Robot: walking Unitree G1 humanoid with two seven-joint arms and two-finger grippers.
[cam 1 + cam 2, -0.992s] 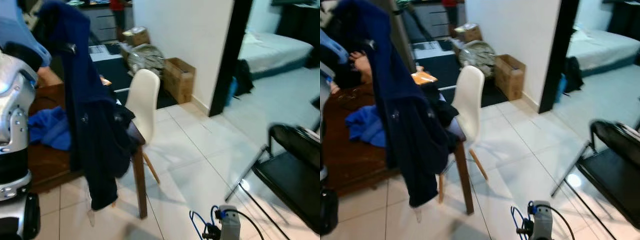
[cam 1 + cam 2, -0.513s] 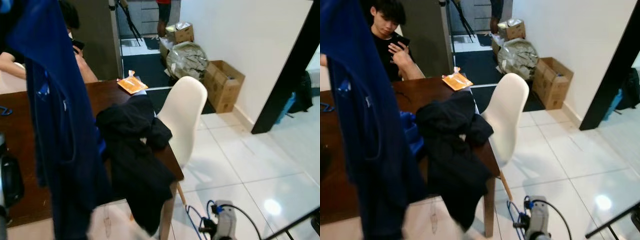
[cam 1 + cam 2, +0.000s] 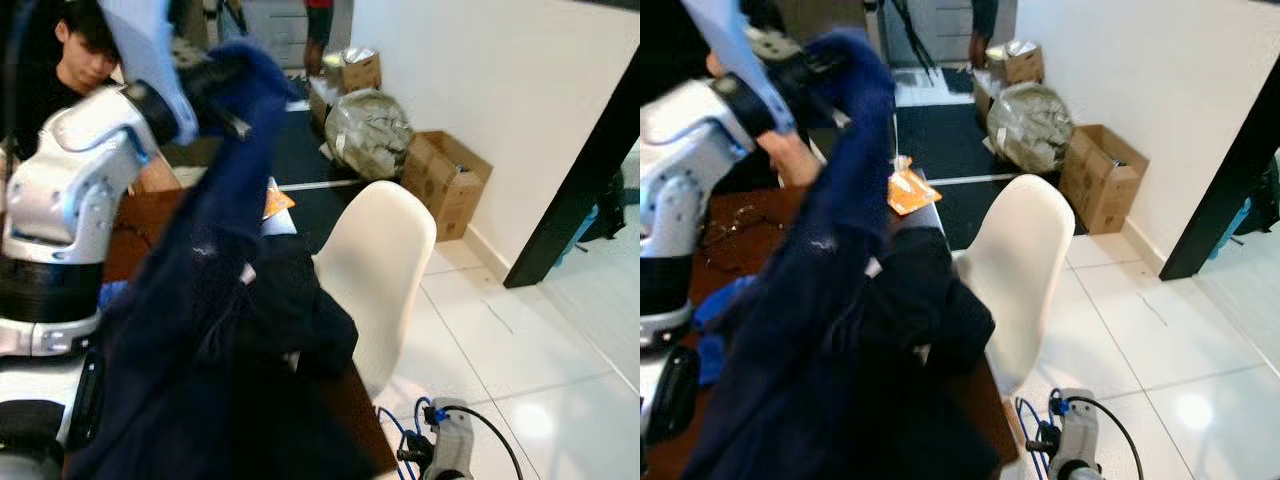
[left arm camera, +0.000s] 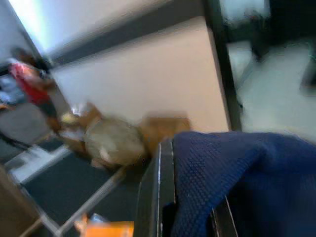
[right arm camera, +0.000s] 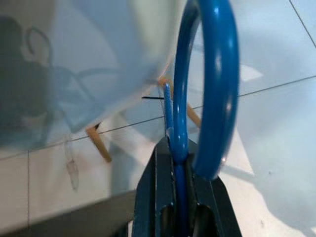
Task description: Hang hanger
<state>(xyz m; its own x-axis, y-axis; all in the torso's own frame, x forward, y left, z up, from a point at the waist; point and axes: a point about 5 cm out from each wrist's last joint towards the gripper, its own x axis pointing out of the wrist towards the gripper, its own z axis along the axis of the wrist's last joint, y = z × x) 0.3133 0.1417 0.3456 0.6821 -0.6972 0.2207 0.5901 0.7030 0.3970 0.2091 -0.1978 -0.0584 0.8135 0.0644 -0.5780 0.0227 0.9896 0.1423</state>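
A navy garment [image 3: 215, 290] hangs from my raised left gripper [image 3: 218, 82], which is shut on its upper fold; the left wrist view has navy cloth [image 4: 232, 177] bunched between the black fingers [image 4: 152, 197]. Its lower part drapes over the table's near side. Lower at the front, my right gripper [image 5: 178, 158] is shut on the stem of a blue hanger [image 5: 210, 74], with the round hook standing out past the fingertips. From the head views that wrist [image 3: 445, 455] sits well above the tiled floor, the blue hook [image 3: 390, 440] beside it.
A brown wooden table [image 3: 730, 230] carries a black garment [image 3: 300, 310] and an orange packet [image 3: 908, 190]. A white chair [image 3: 375, 270] stands at its right side. A person [image 3: 75, 55] sits at the far side. A cardboard box [image 3: 445, 180] and a grey bag [image 3: 368, 130] line the wall.
The camera has swung while I moved. My left arm has moved sideways into view, carrying the navy garment's top along. The right gripper stays lower with the hanger.
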